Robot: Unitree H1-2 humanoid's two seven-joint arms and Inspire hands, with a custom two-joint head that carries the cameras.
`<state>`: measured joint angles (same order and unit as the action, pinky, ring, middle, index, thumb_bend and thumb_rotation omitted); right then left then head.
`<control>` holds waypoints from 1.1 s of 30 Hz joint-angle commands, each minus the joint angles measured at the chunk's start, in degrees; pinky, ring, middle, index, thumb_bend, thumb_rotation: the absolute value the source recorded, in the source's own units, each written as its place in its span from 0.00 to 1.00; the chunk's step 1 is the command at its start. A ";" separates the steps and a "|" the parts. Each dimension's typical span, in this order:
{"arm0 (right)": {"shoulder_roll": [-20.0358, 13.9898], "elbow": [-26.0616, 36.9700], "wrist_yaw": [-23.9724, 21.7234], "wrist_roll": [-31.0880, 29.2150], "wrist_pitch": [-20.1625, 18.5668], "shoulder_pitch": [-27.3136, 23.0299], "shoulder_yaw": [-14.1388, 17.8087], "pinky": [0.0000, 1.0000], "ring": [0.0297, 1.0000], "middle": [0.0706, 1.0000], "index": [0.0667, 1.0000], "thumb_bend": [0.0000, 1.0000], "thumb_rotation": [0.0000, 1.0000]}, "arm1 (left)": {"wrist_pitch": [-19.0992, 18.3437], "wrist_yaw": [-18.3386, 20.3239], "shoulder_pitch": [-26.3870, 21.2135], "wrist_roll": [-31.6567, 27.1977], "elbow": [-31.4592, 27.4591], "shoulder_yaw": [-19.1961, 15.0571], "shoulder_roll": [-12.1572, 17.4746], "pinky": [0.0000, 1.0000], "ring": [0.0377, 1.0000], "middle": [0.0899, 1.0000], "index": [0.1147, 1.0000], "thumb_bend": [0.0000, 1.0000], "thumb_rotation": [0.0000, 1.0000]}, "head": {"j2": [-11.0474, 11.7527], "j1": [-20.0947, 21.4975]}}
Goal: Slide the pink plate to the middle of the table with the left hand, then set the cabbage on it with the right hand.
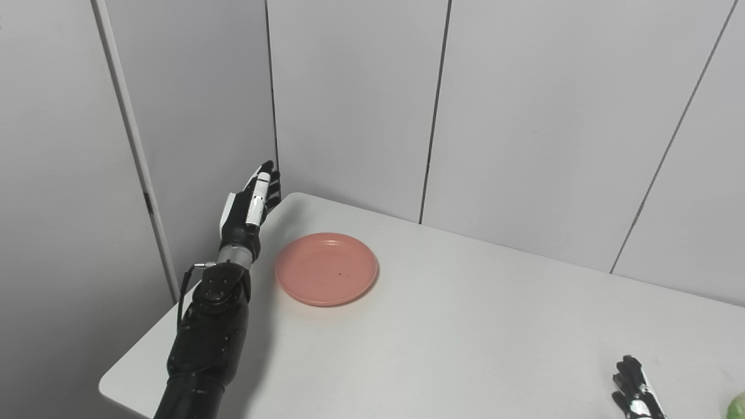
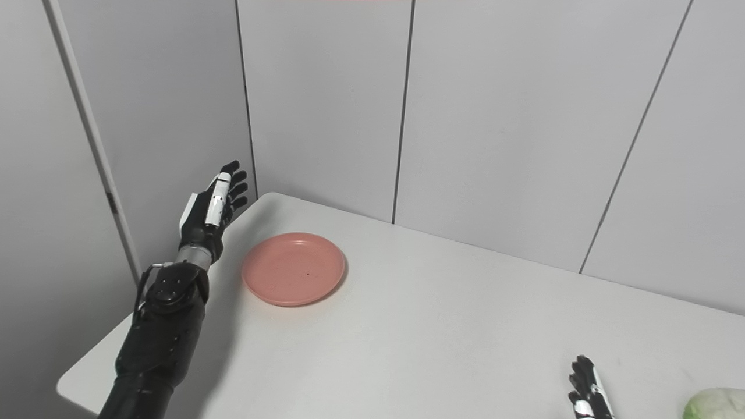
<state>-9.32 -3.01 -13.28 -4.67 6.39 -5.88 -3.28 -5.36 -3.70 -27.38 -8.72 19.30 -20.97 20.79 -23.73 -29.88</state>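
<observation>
The pink plate (image 1: 326, 268) lies flat on the white table (image 1: 465, 326) near its far left corner. My left hand (image 1: 250, 206) is raised above the table's left edge, just left of the plate and apart from it, open with fingers extended forward. At the bottom right, only the fingertips of my right hand (image 2: 588, 391) show; they are spread and hold nothing. The pale green cabbage (image 2: 716, 404) peeks in at the bottom right corner, a little right of that hand.
Grey wall panels (image 1: 524, 116) stand right behind the table's far edge. The table's left edge runs under my left forearm (image 1: 204, 343).
</observation>
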 commanded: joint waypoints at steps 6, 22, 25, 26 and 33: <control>-0.17 -2.04 -0.90 -0.93 1.02 2.83 0.06 1.00 1.00 1.00 1.00 0.24 1.00 | 2.98 -0.33 -4.81 -2.08 3.72 -1.24 2.31 0.90 0.92 0.92 0.89 0.43 1.00 | -0.51 -0.16; -0.06 -0.15 -1.15 -1.74 -0.48 3.37 0.49 1.00 1.00 1.00 1.00 0.26 1.00 | 4.57 1.87 -8.68 -6.88 15.73 -3.10 3.94 0.87 0.90 0.89 0.87 0.36 1.00 | -1.49 -0.51; -0.31 0.15 -1.19 -1.40 -0.39 3.46 0.31 1.00 1.00 1.00 1.00 0.25 1.00 | 4.99 1.73 -9.77 -7.22 18.83 -2.98 4.27 0.87 0.89 0.89 0.88 0.37 1.00 | -1.66 -0.46; -0.37 0.18 -1.24 -1.34 -0.37 3.47 0.27 1.00 1.00 1.00 1.00 0.25 1.00 | 5.50 2.05 -10.13 -7.11 20.16 -2.69 4.52 0.86 0.89 0.88 0.88 0.38 1.00 | -1.68 -0.45; -0.19 0.37 -0.90 -1.06 0.23 3.78 0.28 1.00 1.00 1.00 1.00 0.24 1.00 | 8.19 2.40 -12.95 -6.28 28.37 -0.83 5.85 0.87 0.90 0.90 0.88 0.42 1.00 | -2.16 -0.32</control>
<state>-9.54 -1.35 -14.29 -5.77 6.21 -4.49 -2.98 -0.20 -1.84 -36.03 -15.23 47.75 -22.02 23.98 -25.75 -30.23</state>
